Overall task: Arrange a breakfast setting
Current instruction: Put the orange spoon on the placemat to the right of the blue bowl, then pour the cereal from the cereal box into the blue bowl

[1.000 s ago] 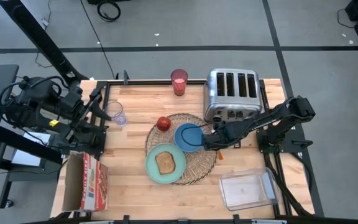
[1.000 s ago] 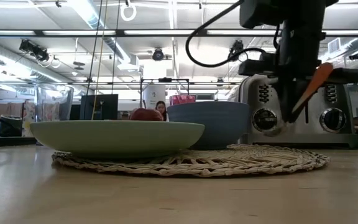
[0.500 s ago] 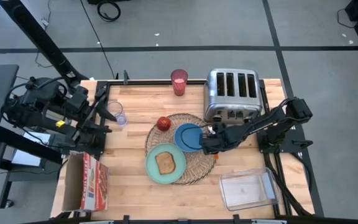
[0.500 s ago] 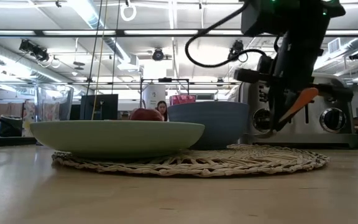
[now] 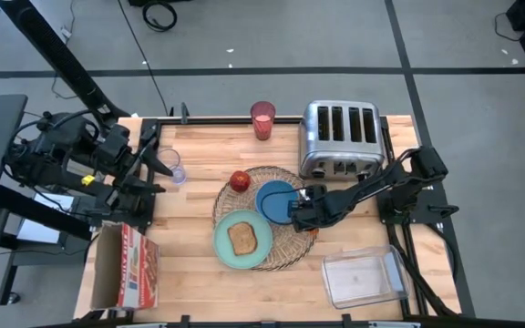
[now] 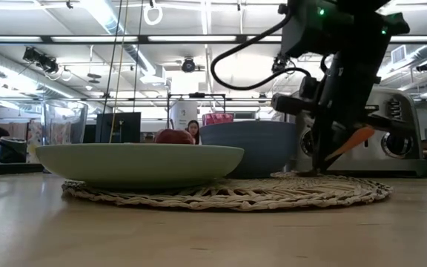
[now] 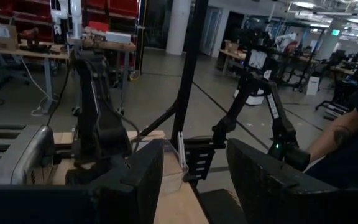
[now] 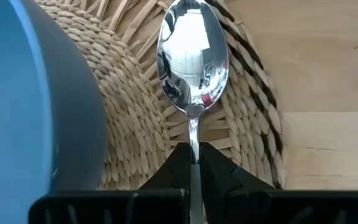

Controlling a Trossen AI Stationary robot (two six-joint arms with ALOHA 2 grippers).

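A round wicker placemat (image 5: 267,217) carries the teal plate (image 5: 229,253) with the toast slice (image 5: 242,238), the blue bowl (image 5: 276,200) and the red apple (image 5: 240,180). The pink cup (image 5: 262,119) stands at the far edge. My right gripper (image 5: 304,215) hangs low over the mat's right part beside the bowl, shut on the orange-handled spoon (image 6: 351,139). My left gripper (image 5: 158,164) waits open, raised at the table's left edge. My right gripper pinches the spoon's thin metal neck (image 8: 194,142), just behind its bowl, between its two fingertips (image 8: 180,163). The fingers slant down from the table's right side. The spoon's bowl (image 8: 193,59) sticks out ahead, hollow side up, low over the mat's weave; the orange handle slants up behind.
The silver toaster (image 5: 340,137) stands just beyond my right gripper. A clear glass (image 5: 175,171) stands near my left gripper. A clear plastic container (image 5: 363,278) lies at the near right, and a cardboard box (image 5: 135,269) at the near left corner.
My right gripper has sunk toward the placemat with the spoon and tipped further downward, drifting slightly toward the table's left and near edge. The spoon's orange handle, earlier steep and high in front of the toaster, now lies lower and flatter.
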